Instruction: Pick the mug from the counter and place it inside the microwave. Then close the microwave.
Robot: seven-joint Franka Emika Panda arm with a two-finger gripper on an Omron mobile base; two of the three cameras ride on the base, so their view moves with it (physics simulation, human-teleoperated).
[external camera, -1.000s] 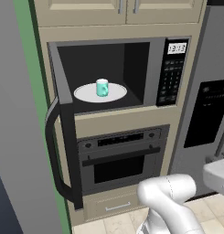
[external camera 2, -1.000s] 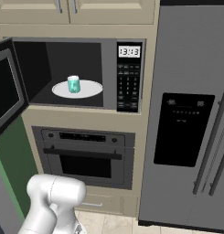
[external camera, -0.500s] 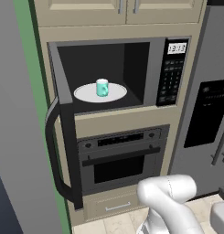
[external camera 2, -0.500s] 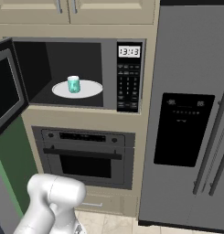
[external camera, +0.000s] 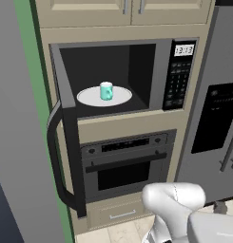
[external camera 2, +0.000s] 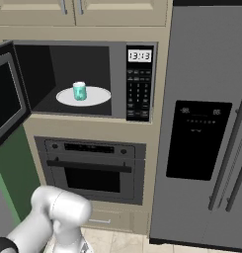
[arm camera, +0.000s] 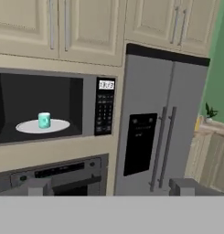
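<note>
my jaws: spread wide, holding nothing | mug (external camera: 106,90): upright on the white turntable (external camera: 89,98) inside the microwave (external camera: 158,71) | microwave door (external camera: 65,137): swung open to the left

White arm link (external camera: 218,228) now lower in left base view

We see the mug (external camera: 106,90), small and teal, standing upright on the white round turntable (external camera: 92,98) inside the microwave (external camera: 151,71), a little past the plate's centre toward 12 o'clock. We cannot make out its handle at this size. The black microwave's door (external camera: 68,142) stands swung wide open at 9 o'clock, its curved handle outward. The keypad (external camera 2: 139,91) and lit clock sit at 3 o'clock.
</note>
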